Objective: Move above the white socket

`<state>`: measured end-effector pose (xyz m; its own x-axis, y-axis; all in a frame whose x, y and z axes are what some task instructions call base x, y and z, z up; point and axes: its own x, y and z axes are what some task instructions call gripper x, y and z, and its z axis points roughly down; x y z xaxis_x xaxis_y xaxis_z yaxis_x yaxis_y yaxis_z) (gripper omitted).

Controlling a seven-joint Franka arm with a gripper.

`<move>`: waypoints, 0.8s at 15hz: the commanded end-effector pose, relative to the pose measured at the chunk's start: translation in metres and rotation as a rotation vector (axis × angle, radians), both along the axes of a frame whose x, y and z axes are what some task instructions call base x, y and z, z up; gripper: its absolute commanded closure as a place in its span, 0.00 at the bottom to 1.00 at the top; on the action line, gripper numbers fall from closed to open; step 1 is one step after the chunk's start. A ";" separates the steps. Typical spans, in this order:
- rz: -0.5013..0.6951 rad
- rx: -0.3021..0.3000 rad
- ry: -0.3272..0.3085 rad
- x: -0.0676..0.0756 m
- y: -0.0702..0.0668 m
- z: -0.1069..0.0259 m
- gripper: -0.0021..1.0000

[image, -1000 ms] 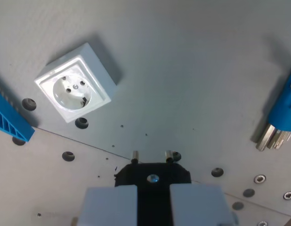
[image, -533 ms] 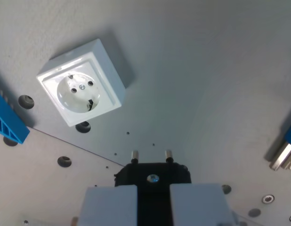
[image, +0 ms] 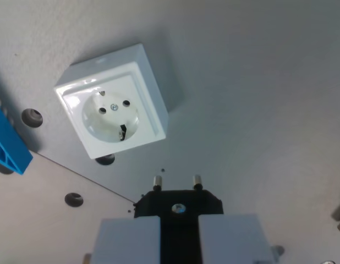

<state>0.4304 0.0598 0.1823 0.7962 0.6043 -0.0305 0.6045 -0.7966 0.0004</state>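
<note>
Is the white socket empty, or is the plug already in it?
Empty. The white socket shows both pin holes and its centre screw uncovered, and the black plug sits apart below it, held in the end effector, pins bare.

Soft, even light falls on the grey table [image: 258, 82], fairly bright overall. The white socket [image: 112, 107] throws a blurred shadow up and toward the wrist view's right, and its glossy face shows faint glare. Edges look slightly soft; the near gripper [image: 178, 234] is blurred
</note>
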 end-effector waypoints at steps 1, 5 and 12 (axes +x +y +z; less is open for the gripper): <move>0.163 0.035 -0.091 -0.007 0.005 -0.017 1.00; 0.191 0.030 -0.094 -0.014 0.012 -0.036 1.00; 0.223 0.017 -0.098 -0.024 0.021 -0.059 1.00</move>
